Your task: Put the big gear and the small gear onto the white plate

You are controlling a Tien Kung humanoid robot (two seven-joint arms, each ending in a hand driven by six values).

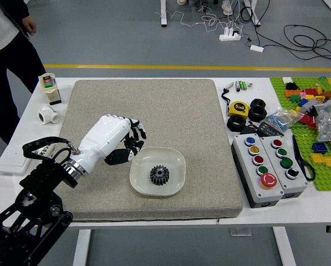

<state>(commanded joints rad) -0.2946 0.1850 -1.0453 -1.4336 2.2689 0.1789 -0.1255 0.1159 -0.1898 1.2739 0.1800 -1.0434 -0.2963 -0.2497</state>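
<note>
One gear (159, 175) sits inside the white plate (178, 185), near its middle, and the plate rests on the grey mat (209, 194) over the white table (87, 224). From the near left corner, the robot's left arm (40, 213) reaches across the mat, and its left hand (133, 143), white on the back with black fingers, hangs by the plate's far left corner. The fingers are loosely bent and hold a small dark gear against the thumb; whether they touch the rim, I can't tell. Past the table's far left side stands a person (4, 39) in a dark jacket and white top, one hand (29, 25) hanging down at their side. A white pipe fitting (47, 115) lies left of the mat. Over on the right are a yellow tape measure (239, 108) beside some black rings (257, 113), two button boxes (273, 191) side by side, black scissors (303, 162), and a green board (329, 183) with coloured bricks (319, 148) and clear bags (329, 124).
</note>
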